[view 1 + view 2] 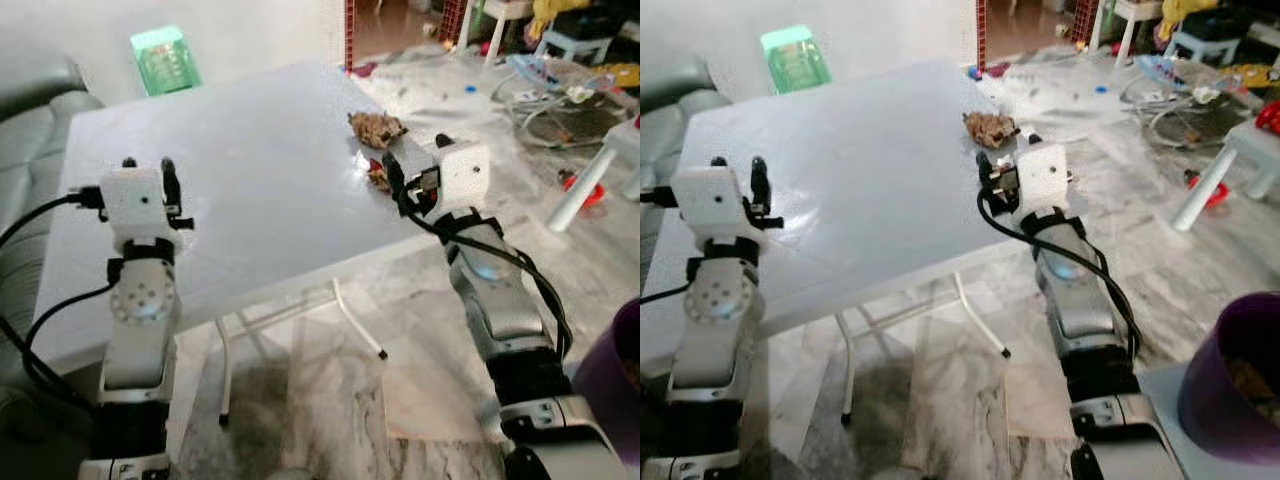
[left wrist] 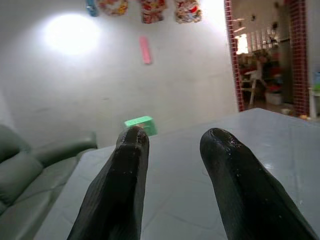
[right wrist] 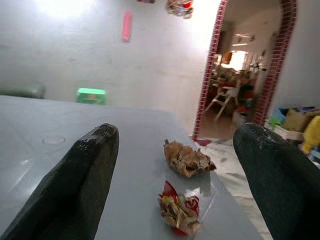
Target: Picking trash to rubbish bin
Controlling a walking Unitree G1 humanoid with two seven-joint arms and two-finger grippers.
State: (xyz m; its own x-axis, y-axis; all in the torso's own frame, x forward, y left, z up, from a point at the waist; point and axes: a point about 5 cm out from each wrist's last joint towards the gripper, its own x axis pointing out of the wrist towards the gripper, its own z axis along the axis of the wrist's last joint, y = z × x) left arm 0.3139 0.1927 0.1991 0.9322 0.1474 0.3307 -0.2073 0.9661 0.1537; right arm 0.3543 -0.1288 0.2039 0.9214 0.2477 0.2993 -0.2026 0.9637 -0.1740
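Right gripper [image 3: 175, 175] spread wide, hovering at white table's [image 1: 250, 180] right edge, just short of red wrapper [image 3: 177, 210]; brown crumpled paper [image 1: 376, 127] beyond. Left gripper [image 2: 175, 165] narrowly parted, centre-left. Purple bin [image 1: 1230, 380] lower right.

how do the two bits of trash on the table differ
The brown wad is plain crumpled paper; the red wrapper is glossy, red and yellow with clear film. The wad lies farther from the right gripper, the wrapper nearer, below its open fingers. Both are crumpled, apart, near the table edge.
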